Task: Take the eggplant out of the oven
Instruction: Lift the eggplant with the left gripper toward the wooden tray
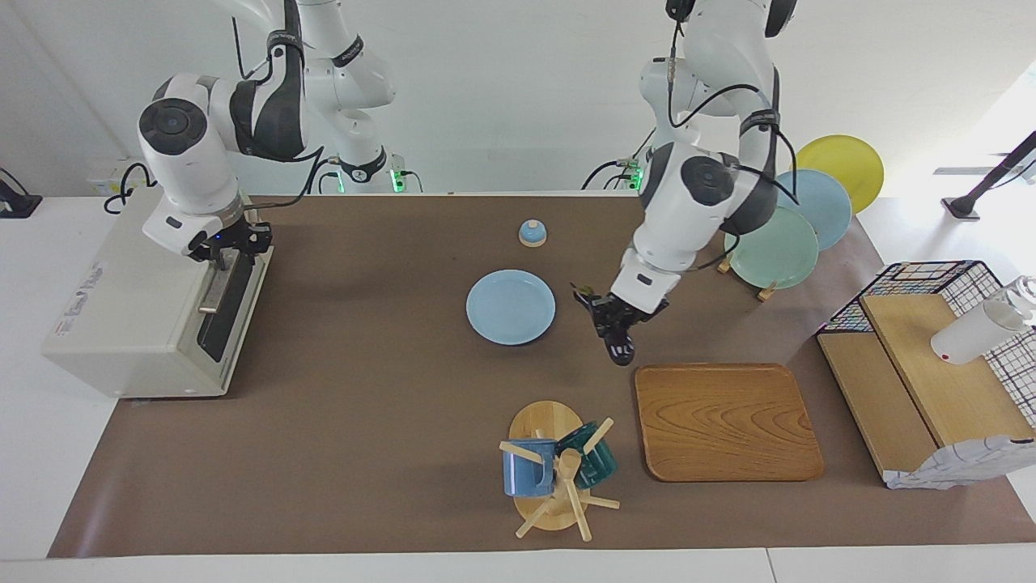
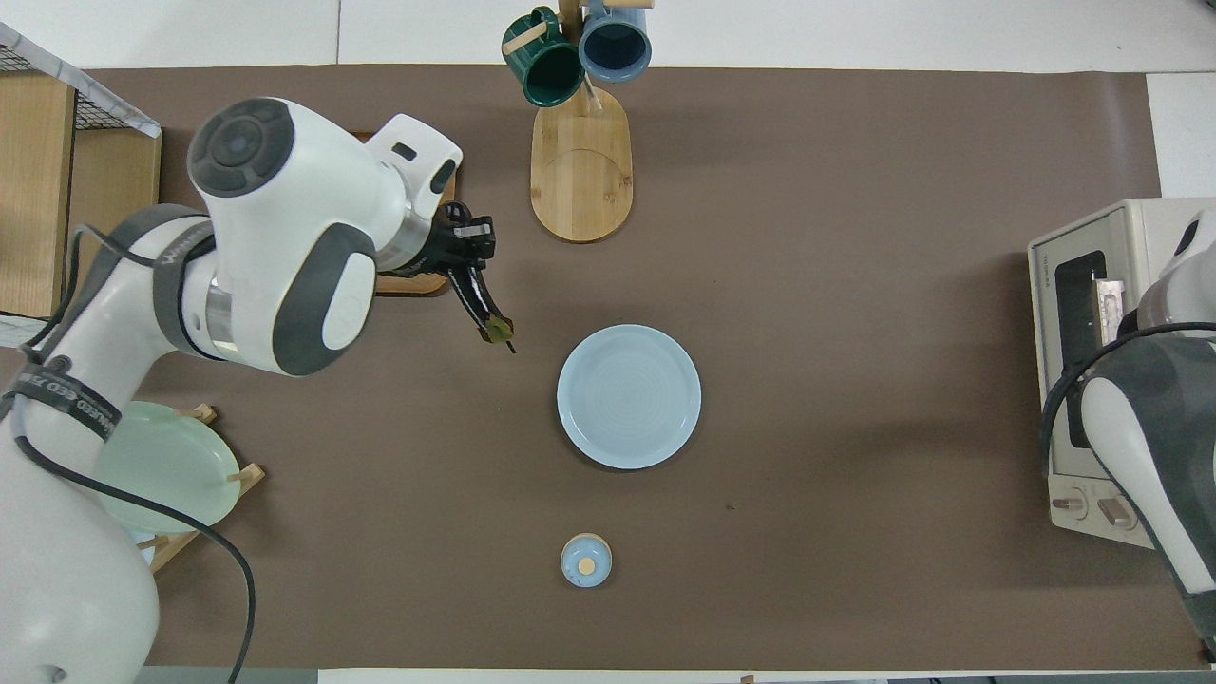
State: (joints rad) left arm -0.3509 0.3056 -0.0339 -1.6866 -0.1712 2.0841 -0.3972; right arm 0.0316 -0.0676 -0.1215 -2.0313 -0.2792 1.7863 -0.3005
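Brown table mat (image 1: 364, 421), left gripper (image 1: 613, 317) clamping eggplant (image 2: 483, 309) between plate (image 1: 511, 307) and tray (image 1: 726, 422), right gripper (image 1: 228, 249) at oven (image 1: 154, 312), fingers unclear

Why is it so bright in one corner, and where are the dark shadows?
In the facing view, strong light washes out the corner by the yellow plate, and the left hand with the eggplant throws a soft shadow on the table. In the overhead view, the light is even, with a faint shadow beside the blue plate.
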